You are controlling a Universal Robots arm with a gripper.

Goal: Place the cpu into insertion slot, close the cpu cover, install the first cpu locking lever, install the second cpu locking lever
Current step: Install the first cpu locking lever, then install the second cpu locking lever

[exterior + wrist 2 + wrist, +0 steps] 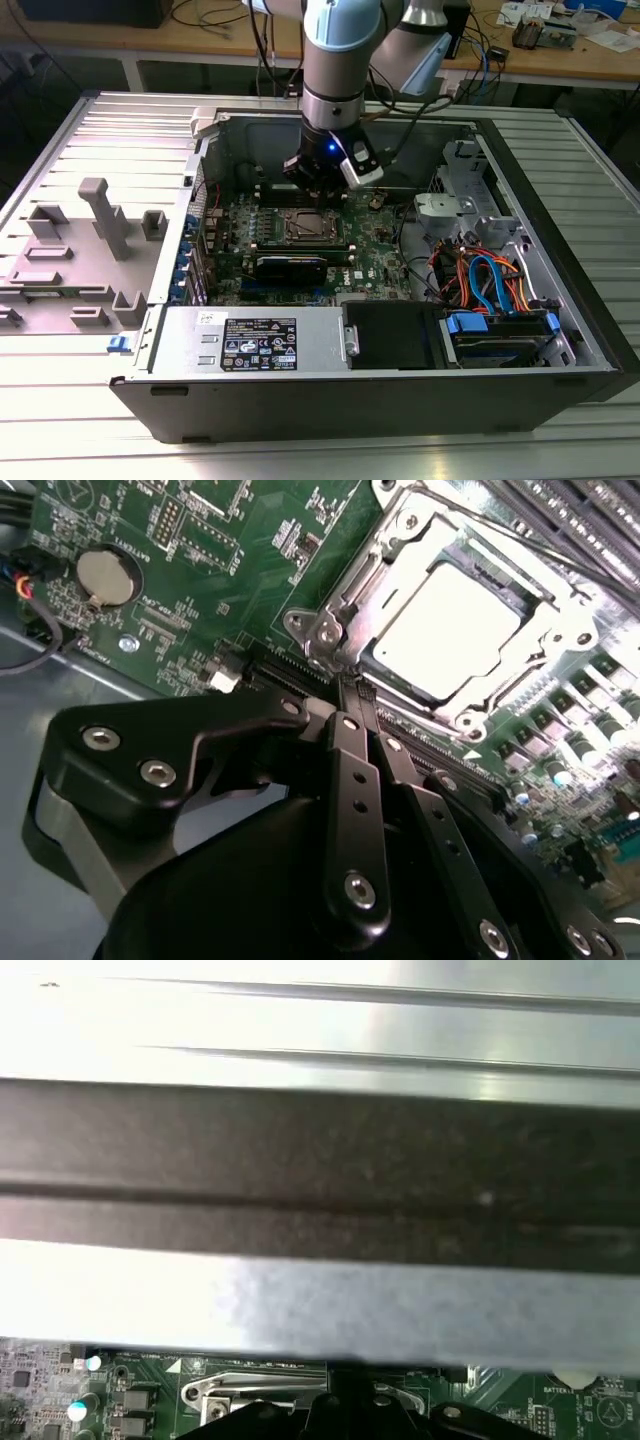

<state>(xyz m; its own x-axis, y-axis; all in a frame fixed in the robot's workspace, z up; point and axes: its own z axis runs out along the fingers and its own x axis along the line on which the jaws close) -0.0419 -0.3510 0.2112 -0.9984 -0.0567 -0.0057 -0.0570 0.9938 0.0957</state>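
Observation:
The cpu (pixel 450 630), a flat square chip with a bright silvery top, lies in the insertion slot (pixel 305 228) on the green board. The cpu cover (pixel 400 540), a silvery metal frame, lies flat around the chip, which shows through its window. A thin metal locking lever (pixel 520 540) runs along one side of the frame. My gripper (pixel 352 688) is shut, its black fingertips pressed together with nothing between them, just off a corner of the socket. In the exterior view the gripper (pixel 318 180) hangs above the far edge of the socket. In the first wrist view the fingers (pixel 345 1410) sit next to the socket frame (pixel 250 1392).
The open computer case (pixel 560 330) walls in the board; its metal wall (pixel 320 1160) is close to the wrist. Long black memory slots (pixel 590 510), a coin battery (pixel 105 575), a black card (pixel 290 265) and cables (pixel 490 275) surround the socket. Grey fixtures (pixel 100 215) stand on the table at the exterior view's left.

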